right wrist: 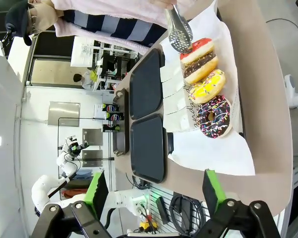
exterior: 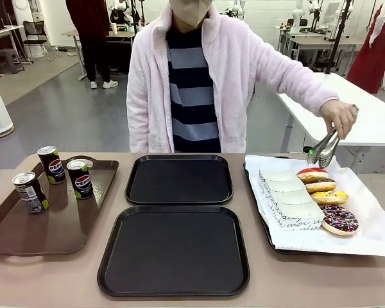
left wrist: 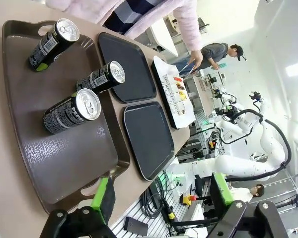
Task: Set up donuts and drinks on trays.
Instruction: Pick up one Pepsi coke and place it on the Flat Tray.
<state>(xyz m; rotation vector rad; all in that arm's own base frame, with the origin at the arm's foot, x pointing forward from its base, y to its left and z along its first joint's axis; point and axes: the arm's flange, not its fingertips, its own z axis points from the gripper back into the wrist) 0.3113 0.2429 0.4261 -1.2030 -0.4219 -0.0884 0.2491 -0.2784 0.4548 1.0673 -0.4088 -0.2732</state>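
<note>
Step in hand, by the look of it: first donut pickup. Person's hand (exterior: 339, 117) closed around silver metal tongs (exterior: 323, 152), tips just above red-iced round donut (exterior: 312, 174) on white paper (exterior: 372, 234). Matte black trays (exterior: 173, 250) bare. Next: clamp gently, carry across.

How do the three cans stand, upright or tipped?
Upright: the cans stand on their bases on the brown tray, silver tops up.

Tan surface (exterior: 308, 282) carries four trays directly. Brown handled tray (exterior: 25, 237) lies nearest the left pincer (left wrist: 161, 191), paper-lined tray (exterior: 274, 248) nearest the right pincer (right wrist: 154, 187). Between them, one black tray (exterior: 173, 250) lies closer to both pincers, with a second black tray (exterior: 179, 179) beyond it.
</note>
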